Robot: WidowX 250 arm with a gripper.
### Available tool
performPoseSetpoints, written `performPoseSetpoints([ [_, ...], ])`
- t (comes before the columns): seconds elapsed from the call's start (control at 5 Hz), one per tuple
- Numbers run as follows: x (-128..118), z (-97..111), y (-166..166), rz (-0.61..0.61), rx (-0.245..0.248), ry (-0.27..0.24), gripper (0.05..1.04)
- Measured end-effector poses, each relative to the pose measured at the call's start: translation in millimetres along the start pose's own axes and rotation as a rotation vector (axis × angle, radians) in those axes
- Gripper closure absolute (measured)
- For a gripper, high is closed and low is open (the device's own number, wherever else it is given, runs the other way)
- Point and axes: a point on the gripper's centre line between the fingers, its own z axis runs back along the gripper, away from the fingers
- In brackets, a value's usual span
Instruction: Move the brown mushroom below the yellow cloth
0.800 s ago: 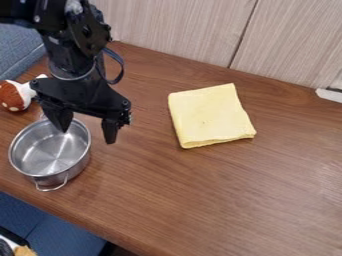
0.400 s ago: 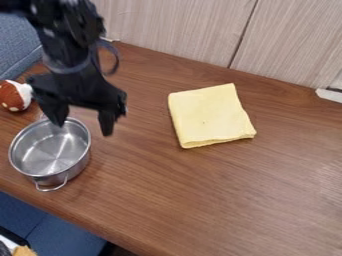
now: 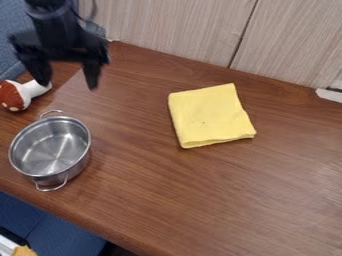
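You're hanging your pincer (image 3: 67, 85) over the upper left of the table (image 3: 174, 200), its fingers standing wide apart. The brown mushroom (image 3: 20, 95) is lying near it, just beyond the metal pot (image 3: 51, 147) — the yellow cloth (image 3: 210, 116) is resting well to the right.

The black WidowX 250 arm (image 3: 52, 11) comes in from the top edge at the upper left, its wrist (image 3: 57, 32) close to upright. Below it hangs the black two-finger tool (image 3: 67, 85), pointing down, blurred. Its two fingers (image 3: 91, 74) stand wide apart, side by side across the view, their tips tapering downward.
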Motion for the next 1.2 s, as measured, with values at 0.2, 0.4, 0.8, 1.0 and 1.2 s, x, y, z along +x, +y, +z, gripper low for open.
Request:
performPoseSetpoints([
  [0.2,26,-16,29,0.111,0.039,0.027,0.083],
  [0.4,39,-31,65,0.208,0.139,0.039,0.083],
  [0.8,44,-55,110,0.325,0.217,0.07,0.083],
  [1.0,40,-71,111,0.317,0.223,0.101,0.083],
  [1.2,33,-88,108,0.296,0.206,0.149,0.083],
])
